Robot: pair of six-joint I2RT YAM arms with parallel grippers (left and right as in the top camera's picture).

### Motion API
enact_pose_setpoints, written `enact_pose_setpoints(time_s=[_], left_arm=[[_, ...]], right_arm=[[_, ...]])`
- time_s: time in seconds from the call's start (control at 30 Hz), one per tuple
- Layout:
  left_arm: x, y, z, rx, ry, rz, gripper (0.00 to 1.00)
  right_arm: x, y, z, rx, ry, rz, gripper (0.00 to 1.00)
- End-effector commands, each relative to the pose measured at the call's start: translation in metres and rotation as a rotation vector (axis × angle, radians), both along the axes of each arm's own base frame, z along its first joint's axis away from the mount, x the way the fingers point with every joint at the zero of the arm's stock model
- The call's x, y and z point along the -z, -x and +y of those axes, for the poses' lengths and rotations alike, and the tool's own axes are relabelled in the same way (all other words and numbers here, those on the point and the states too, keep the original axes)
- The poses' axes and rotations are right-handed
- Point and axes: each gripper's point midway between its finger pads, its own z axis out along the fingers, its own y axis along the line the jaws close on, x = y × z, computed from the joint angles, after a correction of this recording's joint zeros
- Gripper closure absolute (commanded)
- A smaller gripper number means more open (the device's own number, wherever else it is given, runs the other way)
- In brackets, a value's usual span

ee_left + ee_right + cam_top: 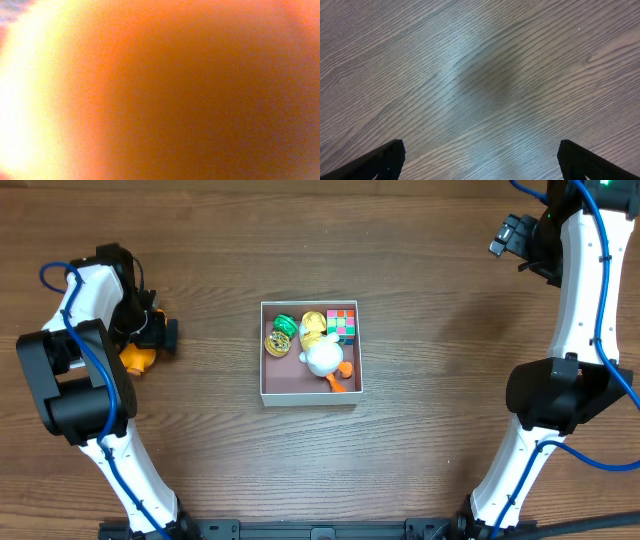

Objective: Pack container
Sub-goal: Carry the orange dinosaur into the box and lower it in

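Note:
The container (286, 381), a square white-walled box with a pinkish-brown floor, sits at the table's centre. Inside it lie a green toy (284, 324), a yellow toy (313, 328), a coloured puzzle cube (342, 323) and a white duck with orange feet (323, 359). My left gripper (155, 335) is low at the far left, right on an orange toy (136, 359). The orange toy (190, 100) fills the left wrist view as a blur and hides the fingers. My right gripper (510, 235) is at the far right back, open and empty over bare wood (480, 160).
The wood-grain table (450, 380) surrounds the box. Both arm bases stand at the front edge, left (130, 480) and right (510, 470).

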Motion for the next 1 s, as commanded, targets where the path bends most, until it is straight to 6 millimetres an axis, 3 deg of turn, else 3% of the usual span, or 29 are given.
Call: enact_pose_setpoints(time_s=[0.0,0.07,0.13,0.17,0.33,0.5,0.67,0.73,0.83,0.97], left_arm=[[-0.015,-0.021,-0.001,0.027,0.013,-0.046,0.16],[-0.026,-0.029,0.000,0.027,0.008,-0.065,0.29],[-0.035,-0.035,0.002,0.027,0.003,-0.084,0.59],[-0.037,-0.036,0.002,0.024,0.002,-0.088,0.68],[-0.051,-0.039,0.002,0.009,0.001,-0.091,0.85],[-0.078,-0.047,0.000,0.016,0.003,-0.117,0.86],[-0.130,-0.075,-0.019,0.039,0.066,-0.248,0.82],[-0.166,-0.089,-0.040,0.072,0.118,-0.336,0.80],[-0.202,-0.096,-0.076,0.135,0.188,-0.410,0.80],[-0.235,-0.089,-0.139,0.276,0.224,-0.447,0.80]], right_arm=[[-0.009,0.002,-0.003,0.009,0.017,-0.023,0.00],[-0.009,0.002,-0.003,0.009,0.017,-0.023,0.00],[-0.009,0.002,-0.003,0.009,0.017,-0.023,0.00],[-0.009,0.002,-0.003,0.009,0.017,-0.023,0.00],[-0.009,0.002,-0.003,0.009,0.017,-0.023,0.00],[-0.009,0.002,-0.003,0.009,0.017,-0.023,0.00],[-0.009,0.002,-0.003,0.009,0.017,-0.023,0.00],[-0.009,0.002,-0.003,0.009,0.017,-0.023,0.00],[-0.009,0.002,-0.003,0.009,0.017,-0.023,0.00],[-0.009,0.002,-0.003,0.009,0.017,-0.023,0.00]])
